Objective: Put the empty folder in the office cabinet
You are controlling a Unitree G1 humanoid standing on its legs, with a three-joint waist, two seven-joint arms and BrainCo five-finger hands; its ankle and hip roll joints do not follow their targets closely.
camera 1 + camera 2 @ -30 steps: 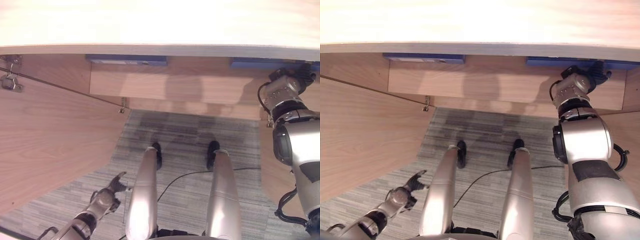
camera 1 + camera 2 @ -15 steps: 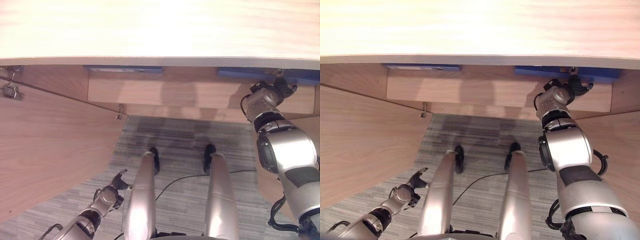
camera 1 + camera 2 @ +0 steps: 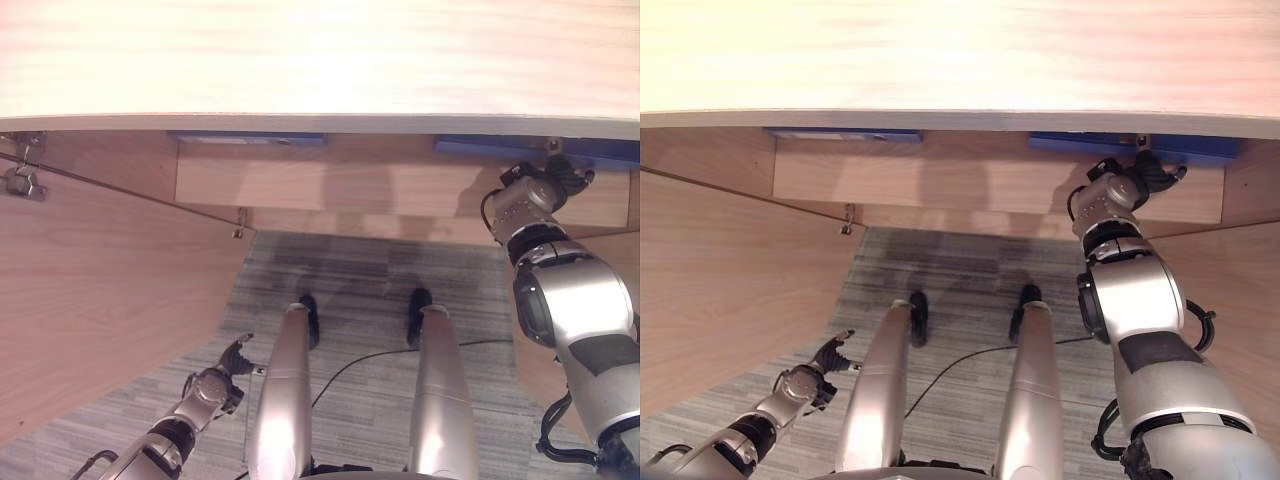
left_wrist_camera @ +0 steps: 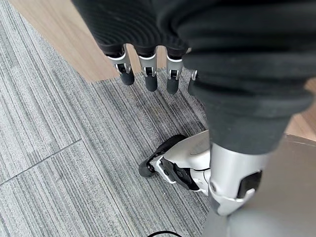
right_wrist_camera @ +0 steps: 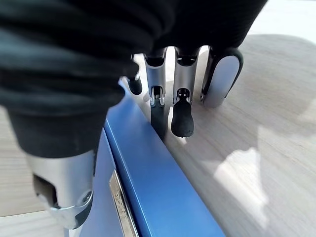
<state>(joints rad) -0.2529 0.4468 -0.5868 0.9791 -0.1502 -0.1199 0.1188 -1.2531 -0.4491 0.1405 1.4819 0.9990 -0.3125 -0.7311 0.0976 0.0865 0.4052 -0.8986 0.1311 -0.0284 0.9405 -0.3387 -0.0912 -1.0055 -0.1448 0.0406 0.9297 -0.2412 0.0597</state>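
Inside the cabinet (image 3: 110, 290), the right hand (image 5: 173, 98) reached for the blue folder (image 5: 148, 187), which lay flat on the shelf (image 5: 256, 148), long axis running side to side. The left hand (image 4: 148, 69) hung open over the carpet (image 4: 59, 148).

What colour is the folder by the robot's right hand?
The folder is blue, with a silver strip, clearest in the right wrist view.

Under the pale tabletop (image 3: 960, 60), the right hand (image 3: 1148, 170) reaches up to a blue folder (image 3: 1185, 147) on the cabinet shelf (image 3: 940, 185). Another blue folder (image 3: 840, 134) lies further left. The left hand (image 3: 825, 356) hangs low over grey carpet (image 3: 960, 270), fingers relaxed.
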